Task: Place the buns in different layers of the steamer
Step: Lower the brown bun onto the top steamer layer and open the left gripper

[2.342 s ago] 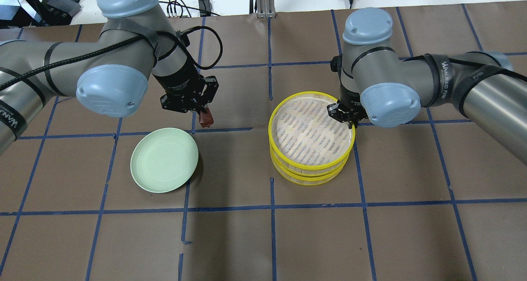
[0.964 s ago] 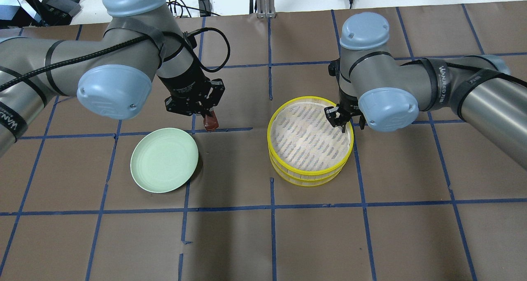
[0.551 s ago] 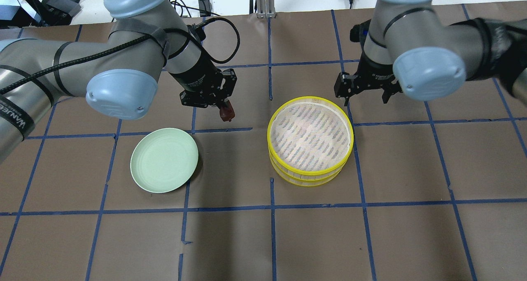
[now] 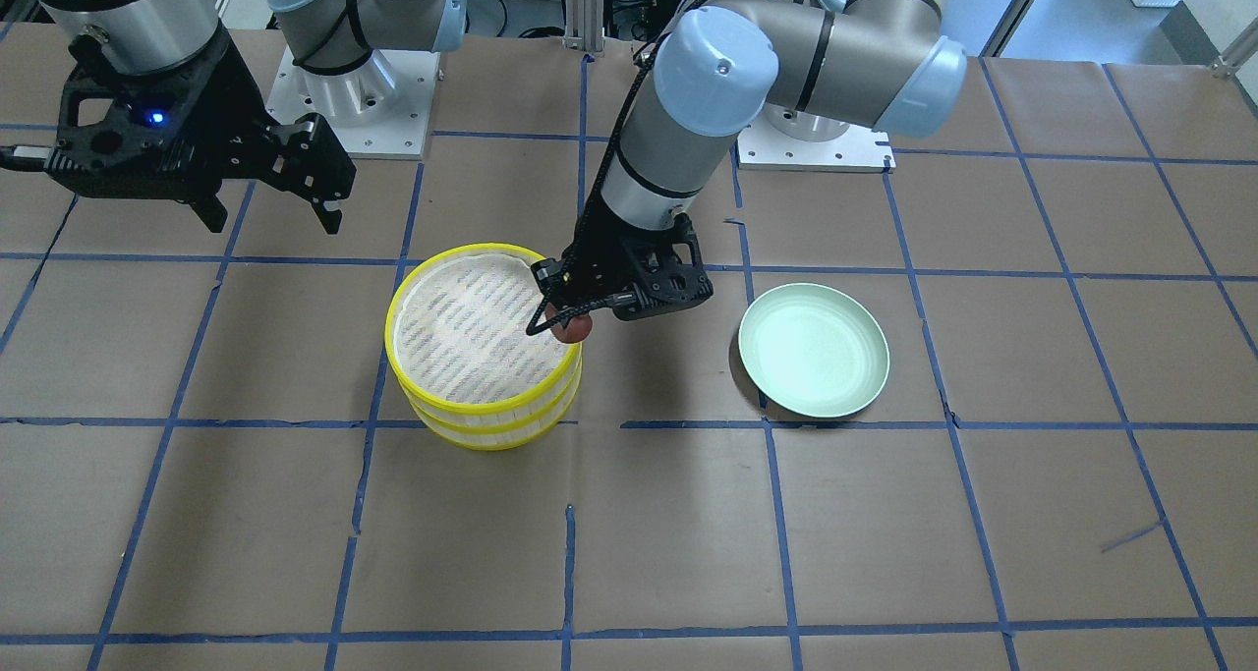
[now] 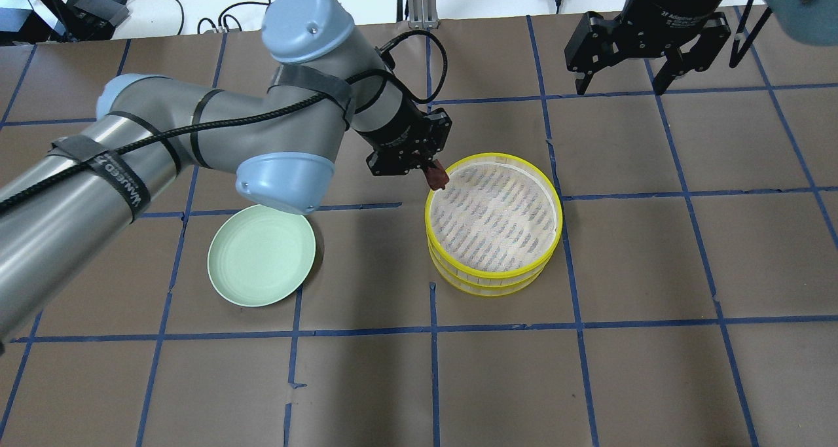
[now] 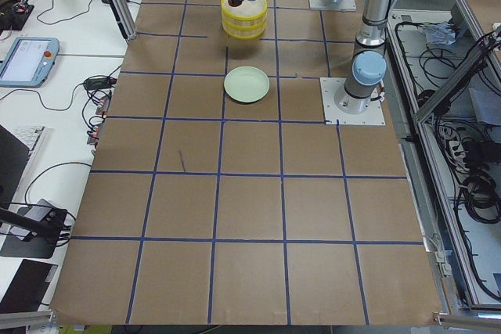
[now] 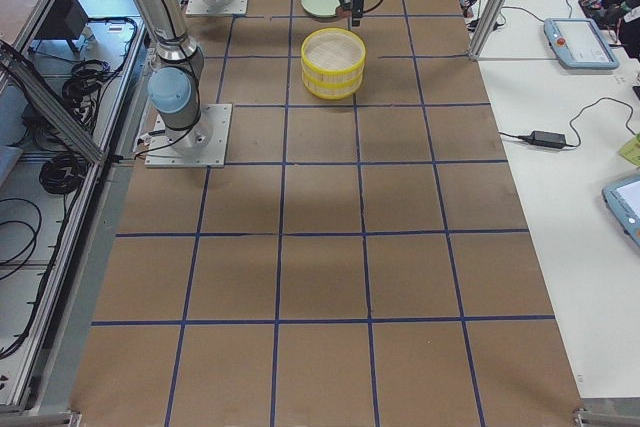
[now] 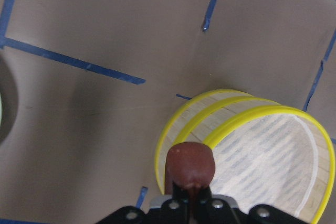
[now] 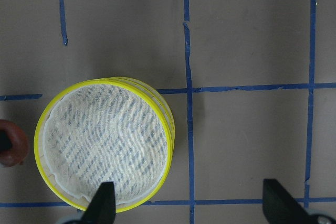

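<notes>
Left gripper (image 5: 433,171) is clamping the brown bun (image 5: 437,179) between its two fingers, with the bun protruding below the fingertips. The left arm is reaching across from the plate side, and the bun is hanging at the steamer (image 5: 494,213) rim, on the edge nearest the plate (image 5: 262,254). In the left wrist view the bun is overlapping the yellow rim from outside, not over the middle of the liner. The bun is not touching the rim.

Right gripper (image 5: 619,87) is standing with its jaws spread wide and is carrying nothing. It is hovering high and well apart from the steamer, off to the far side from the robot's base in the overhead view. Its wrist camera is looking straight down on the steamer.

The steamer is sitting on the table (image 5: 589,381) with both tiers stacked. The striped liner of the upper tier is lying bare. The plate is resting on the table, well apart from the steamer, on the robot's left.
</notes>
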Motion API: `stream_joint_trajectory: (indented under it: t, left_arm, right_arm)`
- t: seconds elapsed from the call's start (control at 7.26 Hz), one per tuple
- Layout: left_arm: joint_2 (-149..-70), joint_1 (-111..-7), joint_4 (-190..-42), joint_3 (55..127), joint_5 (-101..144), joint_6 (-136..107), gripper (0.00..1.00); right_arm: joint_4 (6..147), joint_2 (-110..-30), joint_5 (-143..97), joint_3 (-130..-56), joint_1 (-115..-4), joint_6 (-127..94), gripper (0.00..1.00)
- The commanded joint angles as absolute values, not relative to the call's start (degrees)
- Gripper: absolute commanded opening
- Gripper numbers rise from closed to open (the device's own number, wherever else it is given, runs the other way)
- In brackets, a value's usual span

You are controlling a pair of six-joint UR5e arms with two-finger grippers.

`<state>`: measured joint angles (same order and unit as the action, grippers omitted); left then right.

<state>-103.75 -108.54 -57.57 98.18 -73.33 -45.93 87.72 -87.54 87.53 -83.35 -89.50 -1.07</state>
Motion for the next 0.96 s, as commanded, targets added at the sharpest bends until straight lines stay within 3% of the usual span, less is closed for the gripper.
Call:
stream_joint_trajectory:
  t: [0.0,0.83]
  left_arm:
    - [-104.59,-111.78,-55.47,98.17,-73.30,-51.23,0.99]
    - [-104.41,-113.29,-54.23,98.26,-77.70,-48.34,1.00]
  right_arm:
    - [87.36,-88.15,87.63,-83.93,-89.21,-0.44,1.00]
    - [86.66,-88.77,87.72,-84.02,-89.38,-0.44,1.00]
